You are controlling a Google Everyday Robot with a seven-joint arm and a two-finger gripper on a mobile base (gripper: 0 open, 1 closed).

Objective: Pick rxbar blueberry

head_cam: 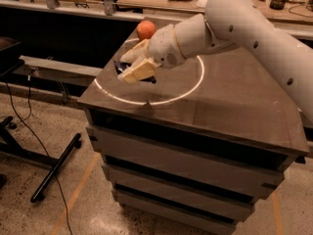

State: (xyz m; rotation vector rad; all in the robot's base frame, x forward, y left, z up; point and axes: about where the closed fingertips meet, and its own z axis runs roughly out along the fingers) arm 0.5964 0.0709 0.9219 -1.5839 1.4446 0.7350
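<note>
The gripper [126, 68] hangs over the table's [225, 111] left edge, toward the back corner, jaws clamped on the bar [119, 66], whose dark blue end sticks out leftward. An orange [145, 29] sits at the back-left corner.

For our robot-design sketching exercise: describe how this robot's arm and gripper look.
The arm is smooth, white, thick and tubular, with rounded joints and small dark dots. The gripper, low over the table, is cream-tan and blocky.

readable text: none | end effector [138, 68]: over left part of cabinet top [234, 106]
</note>
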